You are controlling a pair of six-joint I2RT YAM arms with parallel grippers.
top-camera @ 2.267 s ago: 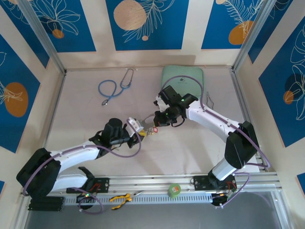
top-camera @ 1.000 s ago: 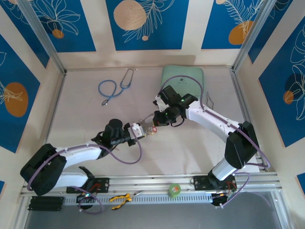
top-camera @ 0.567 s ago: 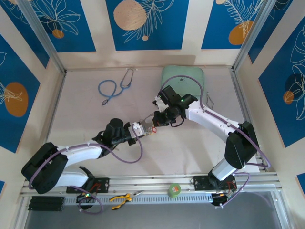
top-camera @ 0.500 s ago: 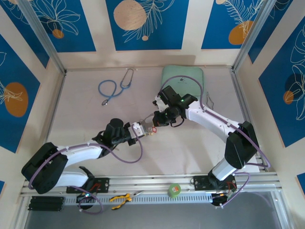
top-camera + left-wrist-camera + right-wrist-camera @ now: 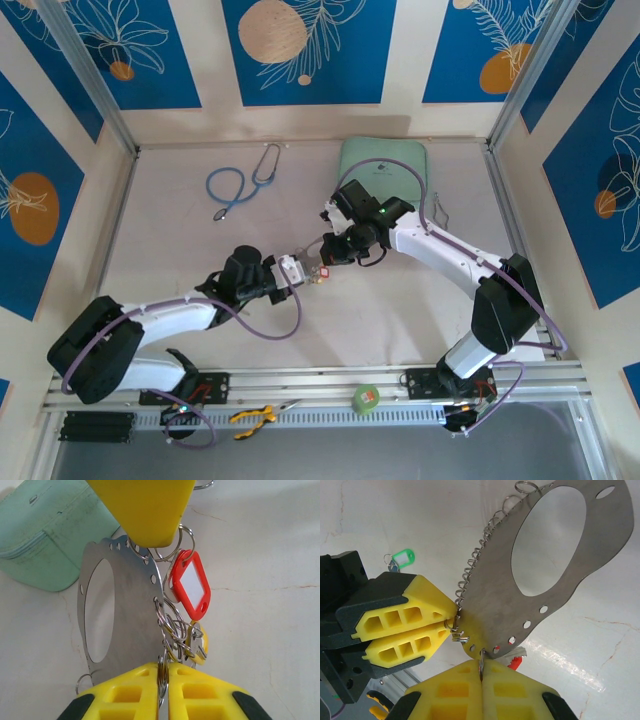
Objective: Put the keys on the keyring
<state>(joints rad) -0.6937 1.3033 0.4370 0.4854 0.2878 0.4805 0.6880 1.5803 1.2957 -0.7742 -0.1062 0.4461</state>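
Your right gripper pinches the keyring, and your left gripper is closed on a small ring at the keyring's rim. The red key hangs on the keyring; the green key lies apart from it, not yet on.

Two white-and-black arms stretch from the near side of the bench and meet at the keyring. The left pincer is clamped shut on its ringed edge. The right pincer, just beside it, is closed tight on the same edge.
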